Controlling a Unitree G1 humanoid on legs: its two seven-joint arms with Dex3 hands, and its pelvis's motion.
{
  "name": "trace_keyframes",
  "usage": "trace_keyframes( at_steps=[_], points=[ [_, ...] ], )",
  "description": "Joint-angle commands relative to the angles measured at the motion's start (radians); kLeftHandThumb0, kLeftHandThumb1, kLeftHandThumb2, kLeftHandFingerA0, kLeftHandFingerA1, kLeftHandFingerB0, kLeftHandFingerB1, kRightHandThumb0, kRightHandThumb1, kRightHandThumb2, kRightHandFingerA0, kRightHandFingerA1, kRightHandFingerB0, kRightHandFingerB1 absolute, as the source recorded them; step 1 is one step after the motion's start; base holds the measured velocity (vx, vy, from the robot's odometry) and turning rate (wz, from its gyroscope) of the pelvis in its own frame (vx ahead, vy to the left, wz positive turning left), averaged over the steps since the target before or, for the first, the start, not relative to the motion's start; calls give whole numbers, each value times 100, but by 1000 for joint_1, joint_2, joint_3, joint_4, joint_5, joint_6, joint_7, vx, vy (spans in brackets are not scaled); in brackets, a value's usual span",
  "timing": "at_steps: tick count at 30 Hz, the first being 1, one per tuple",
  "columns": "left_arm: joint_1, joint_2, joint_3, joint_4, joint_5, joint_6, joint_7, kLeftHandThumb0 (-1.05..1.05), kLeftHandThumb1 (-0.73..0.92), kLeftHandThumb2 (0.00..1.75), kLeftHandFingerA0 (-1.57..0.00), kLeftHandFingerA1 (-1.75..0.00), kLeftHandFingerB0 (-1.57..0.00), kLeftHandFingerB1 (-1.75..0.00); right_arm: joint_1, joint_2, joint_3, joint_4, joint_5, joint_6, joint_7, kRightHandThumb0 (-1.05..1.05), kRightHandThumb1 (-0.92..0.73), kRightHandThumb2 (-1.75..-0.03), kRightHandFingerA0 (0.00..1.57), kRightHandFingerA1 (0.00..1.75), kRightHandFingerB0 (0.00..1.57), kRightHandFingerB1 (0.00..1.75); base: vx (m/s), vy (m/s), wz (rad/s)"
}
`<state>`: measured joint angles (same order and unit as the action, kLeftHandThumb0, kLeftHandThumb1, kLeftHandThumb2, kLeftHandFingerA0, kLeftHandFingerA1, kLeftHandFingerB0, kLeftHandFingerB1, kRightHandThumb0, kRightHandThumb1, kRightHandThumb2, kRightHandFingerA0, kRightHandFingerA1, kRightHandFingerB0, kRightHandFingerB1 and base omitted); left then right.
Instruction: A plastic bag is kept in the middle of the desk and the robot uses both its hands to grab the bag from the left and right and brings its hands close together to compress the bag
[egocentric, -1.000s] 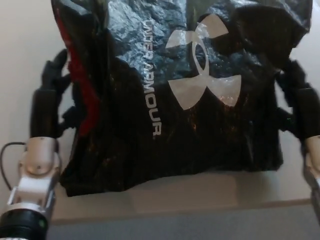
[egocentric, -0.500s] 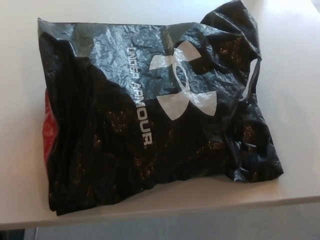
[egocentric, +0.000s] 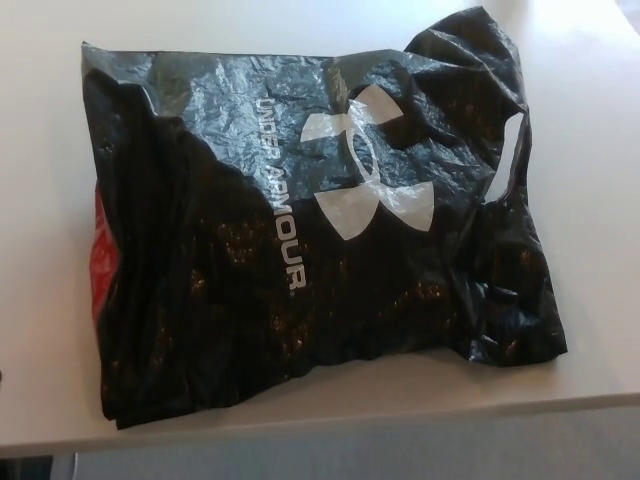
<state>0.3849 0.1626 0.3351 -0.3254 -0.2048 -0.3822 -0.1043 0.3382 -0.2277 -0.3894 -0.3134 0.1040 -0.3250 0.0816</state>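
A crinkled black plastic bag (egocentric: 300, 230) with a white logo and white lettering lies flat on the white desk (egocentric: 590, 200). It covers most of the desk in the head view. A strip of red shows along the bag's left edge (egocentric: 100, 260). A carrying handle loops at its upper right corner (egocentric: 505, 130). Neither of my hands shows in the picture.
The desk's front edge (egocentric: 400, 415) runs along the bottom of the view, with grey floor (egocentric: 400, 455) below it. Bare desk surface shows left, right and behind the bag.
One second ago both hands stood against the bag's left and right sides; now they are out of view. The picture has shifted, so more of the bag and desk shows.
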Motion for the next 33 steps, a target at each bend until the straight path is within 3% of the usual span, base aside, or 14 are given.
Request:
trace_keyframes(
  at_steps=[1,3,4,5,6,8,10,15,19,22,23,26,27,33],
  points=[
    [250,-95,-27,-168,-106,-232,-86,-33,59,115,-1,-49,0,-49,257,69,27,-115,65,-266,101,-71,-91,-70,9,31,12,26,0,0,0],
    [256,-93,-27,-155,-123,-227,-102,-70,92,71,-16,-34,-11,-24,261,61,42,-78,62,-311,123,-69,-92,-72,8,30,11,27,0,0,0],
    [251,-98,-34,-113,-151,-205,-116,-33,60,115,-1,-49,0,-48,295,61,60,-33,44,-320,136,-80,-72,-105,0,41,12,41,0,0,0],
    [253,-97,-38,-89,-158,-199,-127,-66,92,71,-17,-34,-11,-24,318,63,71,-20,38,-300,139,-82,-72,-104,0,40,12,39,0,0,0],
    [254,-98,-39,-63,-163,-201,-137,-69,77,103,-10,-44,-5,-36,330,67,81,1,29,-301,139,-73,-68,-101,0,42,11,41,0,0,0],
    [265,-101,-37,-19,-178,-214,-160,-65,92,71,-16,-34,-11,-22,354,74,96,47,8,-336,136,-65,-91,-67,10,32,12,28,0,0,0],
    [267,-103,-32,45,-175,-217,-172,-64,92,75,-16,-35,-10,-26,335,77,109,142,-49,-380,116,-63,-69,-104,0,42,5,42,0,0,0],
    [289,-107,-22,80,-191,-214,-185,-74,76,108,-13,-47,0,-33,299,72,123,225,-86,-403,92,-62,-73,-105,0,41,1,42,0,0,0],
    [277,-127,-21,128,-204,-239,-195,-64,92,72,-16,-33,-11,-24,256,69,140,263,-86,-415,85,-57,-92,-74,8,35,11,33,0,0,0],
    [238,-125,-21,153,-173,-244,-190,-65,92,74,-16,-34,-11,-25,226,72,135,295,-112,-442,62,-59,-92,-76,10,34,11,33,0,0,0],
    [220,-121,-20,154,-163,-239,-183,-32,63,117,0,-49,0,-48,216,74,133,302,-120,-442,55,-31,-68,-120,0,50,0,48,0,0,0],
    [200,-114,-16,159,-161,-233,-184,-64,92,75,-15,-34,-9,-25,205,81,135,315,-126,-451,46,-31,-68,-120,0,50,0,48,0,0,0],
    [194,-113,-16,160,-162,-231,-184,-62,74,109,-10,-47,0,-37,204,83,138,316,-121,-450,46,-30,-68,-120,0,50,0,48,0,0,0],
    [184,-120,-8,152,-163,-218,-175,-32,62,117,0,-48,0,-48,195,84,141,317,-125,-449,41,-30,-68,-120,0,49,0,48,0,0,0]
  ],
)
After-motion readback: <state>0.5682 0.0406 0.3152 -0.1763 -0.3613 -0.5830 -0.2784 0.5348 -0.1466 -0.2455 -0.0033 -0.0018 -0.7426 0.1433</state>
